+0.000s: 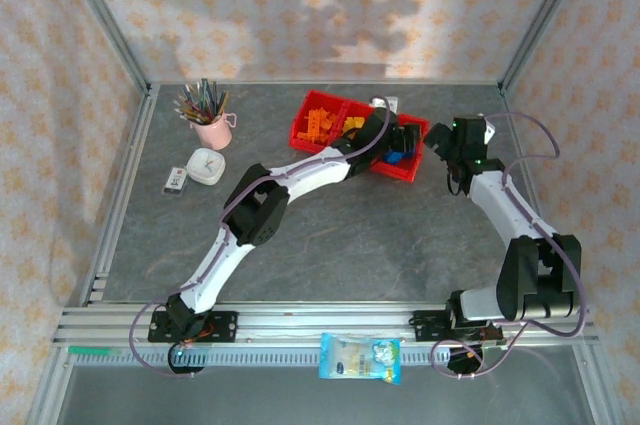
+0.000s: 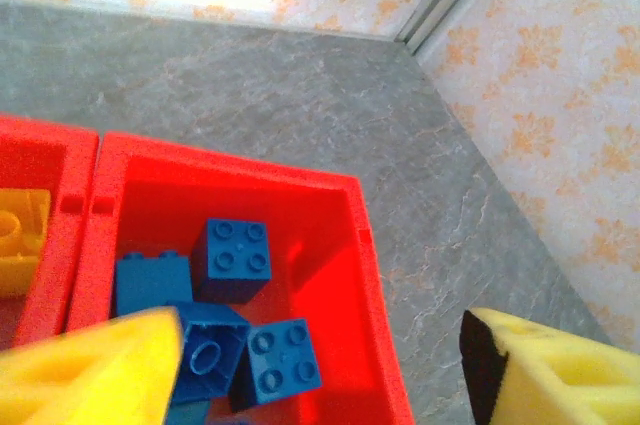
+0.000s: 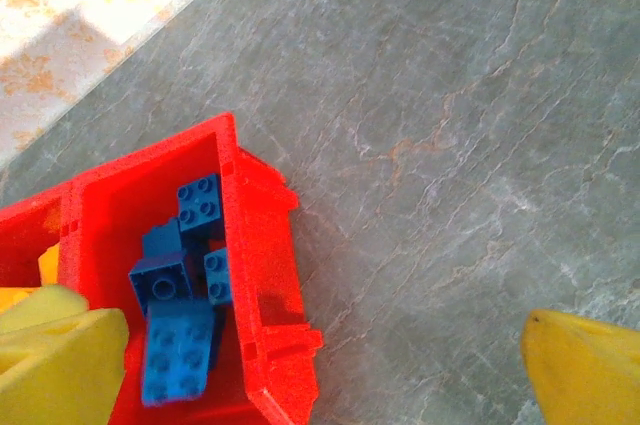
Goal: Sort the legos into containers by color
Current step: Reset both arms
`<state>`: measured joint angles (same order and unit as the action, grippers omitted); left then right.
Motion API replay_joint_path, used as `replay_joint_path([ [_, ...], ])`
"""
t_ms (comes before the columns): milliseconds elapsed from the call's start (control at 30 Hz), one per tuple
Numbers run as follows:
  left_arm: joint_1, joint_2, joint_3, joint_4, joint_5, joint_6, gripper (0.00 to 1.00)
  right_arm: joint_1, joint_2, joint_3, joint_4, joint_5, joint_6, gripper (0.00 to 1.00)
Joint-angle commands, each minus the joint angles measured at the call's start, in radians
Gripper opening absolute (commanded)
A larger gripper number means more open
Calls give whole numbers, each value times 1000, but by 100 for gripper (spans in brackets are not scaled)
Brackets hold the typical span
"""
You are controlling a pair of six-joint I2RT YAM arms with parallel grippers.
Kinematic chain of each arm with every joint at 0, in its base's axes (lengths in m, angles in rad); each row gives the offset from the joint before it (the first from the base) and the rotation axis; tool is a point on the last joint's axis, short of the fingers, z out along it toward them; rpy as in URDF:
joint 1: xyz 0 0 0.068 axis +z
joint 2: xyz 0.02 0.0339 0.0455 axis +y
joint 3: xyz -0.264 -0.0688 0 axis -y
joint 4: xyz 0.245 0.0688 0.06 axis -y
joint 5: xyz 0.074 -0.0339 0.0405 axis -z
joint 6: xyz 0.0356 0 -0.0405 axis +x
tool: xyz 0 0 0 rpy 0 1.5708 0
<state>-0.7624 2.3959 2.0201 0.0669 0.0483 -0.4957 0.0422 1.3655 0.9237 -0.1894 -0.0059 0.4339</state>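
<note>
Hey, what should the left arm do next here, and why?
Probably lift the left gripper up and away from the red tray's end compartment. Its jaws stand open with nothing between them, and the blue bricks already lie inside that compartment.

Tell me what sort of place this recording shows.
Likely a robot test cell, not a home: a grey tabletop, an aluminium rail along its near edge, and patterned walls closing it in.

Left tool [image 1: 396, 141] over red containers [image 1: 299, 134], orange legos [image 1: 322, 121] inside
</note>
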Motion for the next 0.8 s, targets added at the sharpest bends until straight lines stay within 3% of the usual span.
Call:
replay_joint_path([
  [0, -2, -177, -52, -24, -19, 55, 85, -10, -56, -65, 57, 152, -43, 100],
  [100, 2, -397, -306, 34, -131, 77, 99, -11, -99, -170, 192, 272, -84, 100],
  [267, 72, -844, -824, 120, -408, 91, 99, -16, -97, -331, 468, 366, -194, 100],
  [367, 223, -1071, -1081, 70, -550, 59, 99, -18, -70, -426, 672, 403, -265, 100],
  [467, 422, -1247, -1338, 154, -621, 157, 99, -29, -28, -515, 878, 331, -321, 100],
  [567, 594, -1339, -1556, 370, -592, 321, 99, -35, 40, -567, 1054, 214, -367, 100],
  [633, 695, -1331, -1688, 574, -477, 359, 99, -36, 80, -549, 1075, 133, -391, 100],
  [700, 748, -1263, -1771, 780, -380, 377, 99, -37, 107, -563, 1158, 36, -422, 100],
  [767, 753, -1161, -1824, 982, -358, 414, 99, -38, 137, -580, 1215, -6, -439, 100],
])
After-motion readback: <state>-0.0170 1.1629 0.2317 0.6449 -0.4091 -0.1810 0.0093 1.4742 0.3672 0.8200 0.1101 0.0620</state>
